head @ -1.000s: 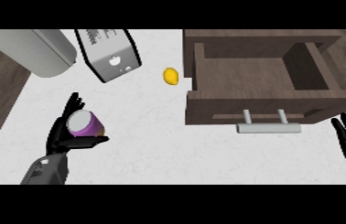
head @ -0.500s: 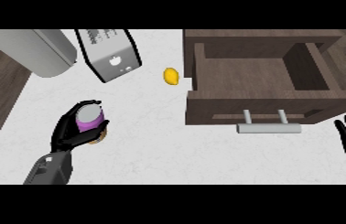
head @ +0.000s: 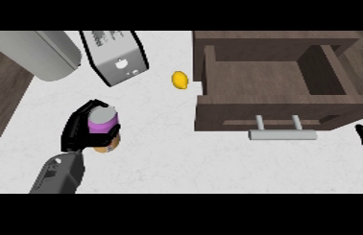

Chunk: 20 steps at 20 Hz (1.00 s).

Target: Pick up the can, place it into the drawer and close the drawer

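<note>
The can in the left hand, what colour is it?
Purple with a grey top, in the head view: can, left hand.

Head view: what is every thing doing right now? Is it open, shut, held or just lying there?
Can: upright, held in the left hand, not in the drawer yet.
Left hand: fingers curled round the can.
Drawer: pulled open, nothing inside that shows.
Drawer handle: untouched.
Right hand: only a tip shows at the right edge; state unclear.
Yellow object: lying on the counter, left of the drawer.
Toaster: standing on the counter.

Purple can in left robot hand, open wooden drawer right
</note>
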Motion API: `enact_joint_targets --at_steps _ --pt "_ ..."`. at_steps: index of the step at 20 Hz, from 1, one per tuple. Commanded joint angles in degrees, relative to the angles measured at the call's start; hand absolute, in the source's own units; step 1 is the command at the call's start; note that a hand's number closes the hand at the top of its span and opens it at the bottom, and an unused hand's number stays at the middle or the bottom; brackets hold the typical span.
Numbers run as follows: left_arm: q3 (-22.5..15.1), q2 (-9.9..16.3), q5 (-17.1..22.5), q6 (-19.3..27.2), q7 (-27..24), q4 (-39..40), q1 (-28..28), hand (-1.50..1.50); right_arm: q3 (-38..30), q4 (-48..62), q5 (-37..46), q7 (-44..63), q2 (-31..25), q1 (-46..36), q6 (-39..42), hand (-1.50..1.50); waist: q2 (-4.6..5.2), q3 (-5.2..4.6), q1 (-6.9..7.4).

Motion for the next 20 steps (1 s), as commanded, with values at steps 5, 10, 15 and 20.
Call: enact_joint_targets --at_steps 5,10,15,20 --pt "1.36 -2.99 1.58 8.85 3.2 -8.4 2.55 1.5 2.31 -0.27 0.66 -3.94 1.11 4.34 -0.67 -1.5 0.0 0.0 -0.02" --pt "-4.36 -6.05 0.16 10.95 10.02 -21.48 6.23 1.5 3.55 -4.53 0.75 0.12 1.13 3.54 -2.51 -1.5 -0.09 0.0 0.19" --pt "-7.61 -5.95 -2.11 12.92 16.75 -25.05 0.64 1.5 -0.46 0.39 -0.09 -1.78 -0.03 0.54 -0.26 -1.5 -0.01 0.01 0.03" --pt "-10.82 -7.56 -5.19 17.02 23.63 -30.47 -4.94 1.5 0.6 -1.32 0.57 0.35 -0.28 -0.26 -1.22 -1.5 0.01 0.0 -0.06"
